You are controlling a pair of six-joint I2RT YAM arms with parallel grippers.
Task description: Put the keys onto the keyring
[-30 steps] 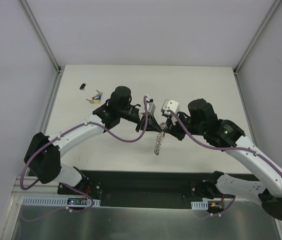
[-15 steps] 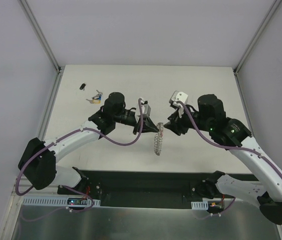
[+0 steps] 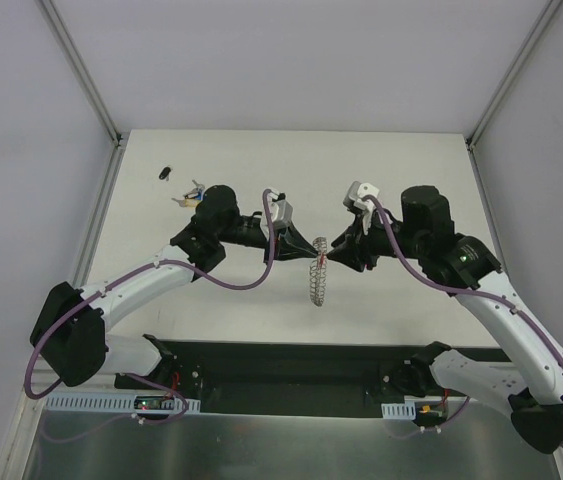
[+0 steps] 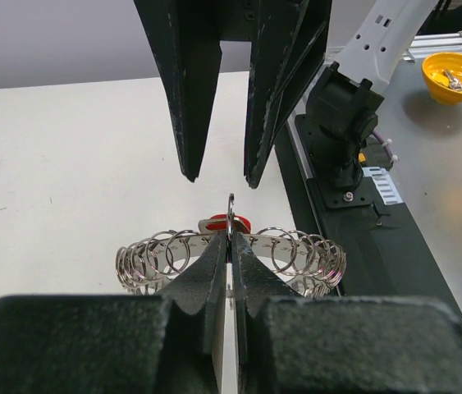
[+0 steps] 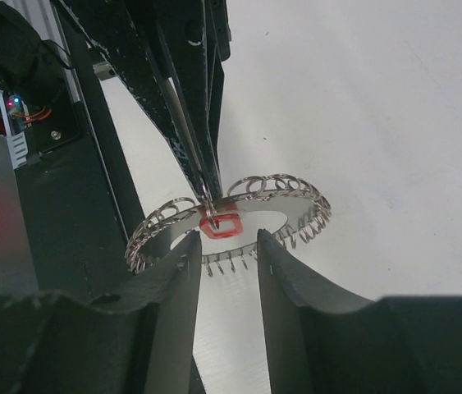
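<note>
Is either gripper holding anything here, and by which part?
The left gripper pinches the keyring at its coiled rim, beside its red clasp. The right gripper is open, holding nothing.

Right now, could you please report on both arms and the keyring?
Left jaws shut on keyring, held aloft. Right jaws open, facing it. Keyring's red clasp at the pinch. Nothing seen blocking.

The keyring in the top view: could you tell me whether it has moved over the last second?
No, barely: the keyring hangs slightly farther than before from the near edge of the table, pinched by the left gripper, just slightly more upright.
</note>
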